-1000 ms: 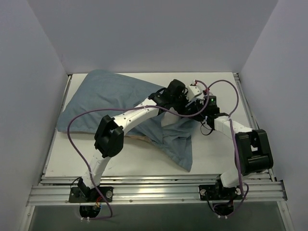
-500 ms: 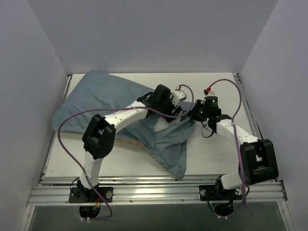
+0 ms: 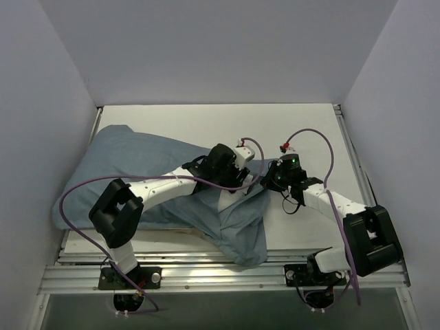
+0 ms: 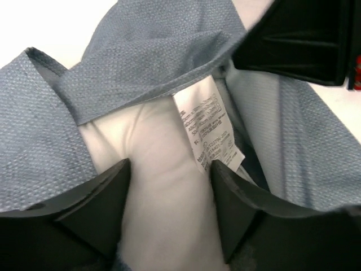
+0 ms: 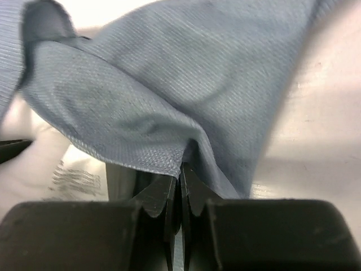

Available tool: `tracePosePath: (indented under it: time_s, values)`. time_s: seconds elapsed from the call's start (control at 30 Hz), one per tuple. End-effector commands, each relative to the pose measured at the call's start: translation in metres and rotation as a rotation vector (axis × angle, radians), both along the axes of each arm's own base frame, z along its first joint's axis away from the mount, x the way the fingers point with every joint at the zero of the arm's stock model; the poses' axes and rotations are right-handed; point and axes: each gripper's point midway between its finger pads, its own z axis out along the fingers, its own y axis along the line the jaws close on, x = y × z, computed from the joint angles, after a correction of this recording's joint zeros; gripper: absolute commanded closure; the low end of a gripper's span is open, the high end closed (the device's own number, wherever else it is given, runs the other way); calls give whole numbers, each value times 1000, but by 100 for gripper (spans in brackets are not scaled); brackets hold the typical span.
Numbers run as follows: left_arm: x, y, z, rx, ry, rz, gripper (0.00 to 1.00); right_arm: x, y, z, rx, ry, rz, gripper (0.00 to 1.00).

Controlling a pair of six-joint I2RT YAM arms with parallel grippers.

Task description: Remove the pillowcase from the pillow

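The pillowcase, dull grey-blue, lies across the table's left and middle with the pillow mostly hidden inside. My left gripper is at its open end. In the left wrist view its fingers are apart on either side of a corner of the white pillow, beside the printed tag, with pillowcase cloth folded back around it. My right gripper is just right of it. In the right wrist view its jaws are pinched shut on the pillowcase's edge. A bit of white pillow shows at the left.
The white table is boxed in by white walls at the left, back and right. A metal rail runs along the near edge. The pillowcase's lower fold reaches close to that rail. Purple cables loop over both arms.
Both grippers have moved left and toward the near edge. The pillow and pillowcase have shifted left and nearer with them, and the bulk now reaches the left wall.
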Motion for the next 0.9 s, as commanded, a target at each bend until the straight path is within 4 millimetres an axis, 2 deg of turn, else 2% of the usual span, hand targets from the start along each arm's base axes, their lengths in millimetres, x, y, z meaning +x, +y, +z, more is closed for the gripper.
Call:
tracePosePath:
  time_s: [0.0,0.07,0.1,0.2,0.23,0.27,0.37,0.43,0.5,0.6,0.63,0.73,0.77,0.8,0.87]
  values:
    - [-27,42,-51,167,163,109,36,14,-8,1,-32,-66,-62,100]
    - [-21,47,-52,183,135,140,45,14,-7,1,-31,-72,-61,100]
    - [-20,47,-52,187,133,142,59,15,-8,-1,-34,-71,-65,100]
    - [-22,46,-50,181,136,132,81,17,-11,-2,-51,-71,-73,100]
    - [-23,46,-46,173,133,127,95,20,-10,1,-51,-77,-75,100]
    - [-25,44,-43,162,138,116,97,21,-10,1,-52,-76,-75,100]
    - [-28,44,-25,141,120,96,98,30,-9,11,-54,-97,-82,100]
    - [-33,44,-15,123,115,74,98,37,-17,18,-86,-108,-120,100]
    - [-35,46,-8,113,108,71,98,39,-37,17,-142,-80,-193,100]
    - [-37,52,-13,132,114,83,94,45,-79,20,-156,-55,-344,100]
    - [-39,54,-18,142,126,86,92,44,-85,20,-138,-50,-364,100]
    - [-42,54,-25,145,142,89,83,42,-82,22,-103,-59,-328,100]
    - [-43,55,-29,147,149,89,78,39,-63,22,-44,-51,-245,100]
    - [-43,54,-30,144,151,90,71,39,-54,22,-20,-58,-205,97]
    - [-43,51,-30,133,155,85,64,35,-32,21,-2,-58,-114,94]
